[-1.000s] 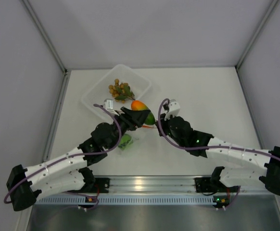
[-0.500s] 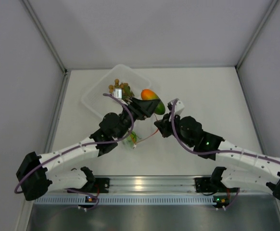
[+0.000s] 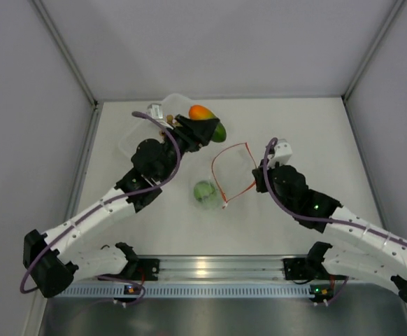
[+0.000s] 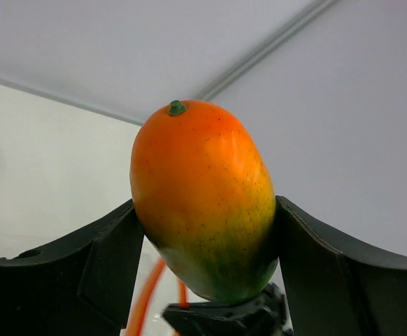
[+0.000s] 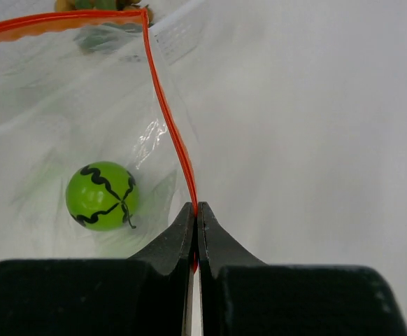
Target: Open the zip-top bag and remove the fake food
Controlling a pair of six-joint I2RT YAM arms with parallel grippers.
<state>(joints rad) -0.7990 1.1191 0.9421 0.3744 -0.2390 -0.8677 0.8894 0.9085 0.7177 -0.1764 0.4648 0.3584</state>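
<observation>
My left gripper [image 3: 205, 130] is shut on the orange-and-green mango [image 3: 206, 119], held up over the far edge of the clear tray [image 3: 130, 143]; the mango fills the left wrist view [image 4: 203, 199] between both fingers. My right gripper [image 3: 259, 170] is shut on the red-orange zip strip [image 5: 172, 119] of the zip-top bag [image 3: 221, 175], holding its mouth open. The green ball with dark marks [image 3: 203, 190] lies inside the bag [image 5: 102, 196]. The brown ball cluster is mostly hidden behind my left arm.
The clear tray sits at the back left, partly under my left arm. Grey walls enclose the white table [image 3: 315, 140] on three sides. A metal rail [image 3: 210, 269] runs along the near edge.
My left gripper has lifted the mango higher and carried it straight back. My right gripper has pulled the bag's rim to the right, and the mouth now gapes.
</observation>
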